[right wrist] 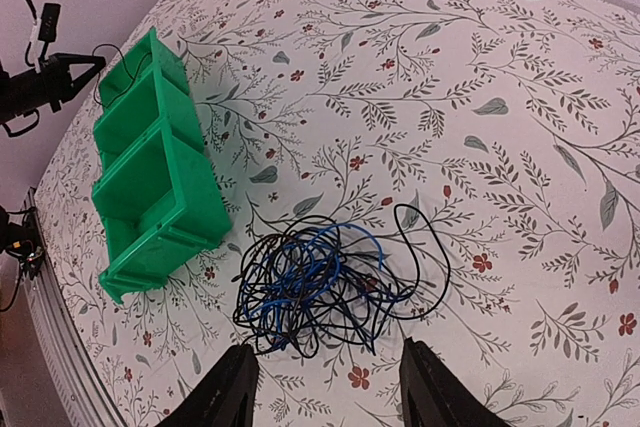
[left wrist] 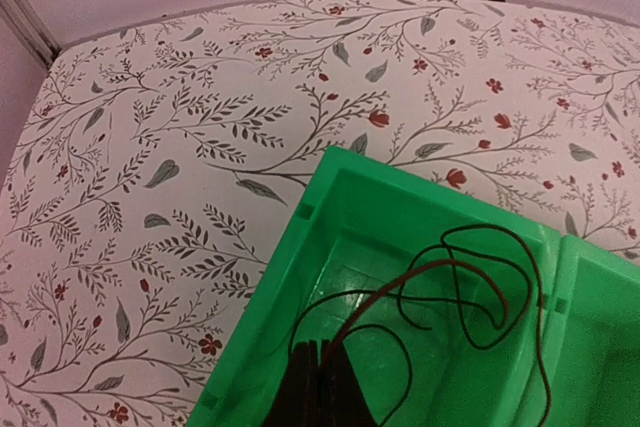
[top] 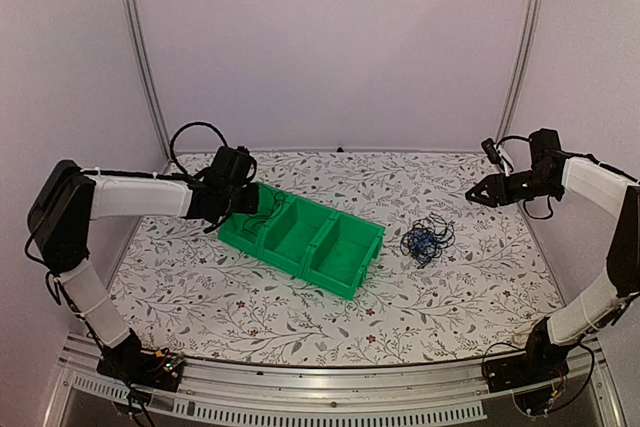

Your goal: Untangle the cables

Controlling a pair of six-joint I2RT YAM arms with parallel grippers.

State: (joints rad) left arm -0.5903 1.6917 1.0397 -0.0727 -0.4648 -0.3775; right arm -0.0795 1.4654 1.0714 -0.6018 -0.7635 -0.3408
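While the left gripper (left wrist: pixel 320 389) is closed tight on one thin black cable (left wrist: pixel 490 229) that loops inside an end compartment of the green bin (left wrist: pixel 272 287), the right gripper (right wrist: pixel 330 387) hangs open and empty. Under it, the tangle of black and blue cables (right wrist: pixel 320 282) lies on the table (right wrist: pixel 480 67).

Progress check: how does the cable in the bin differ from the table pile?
The lone cable is one dark strand, loosely looped; the pile is many black and blue strands, tangled. The lone cable sits in the bin, pinched by the shut left claw; the pile lies on the table, below the open right claw. Both thin.
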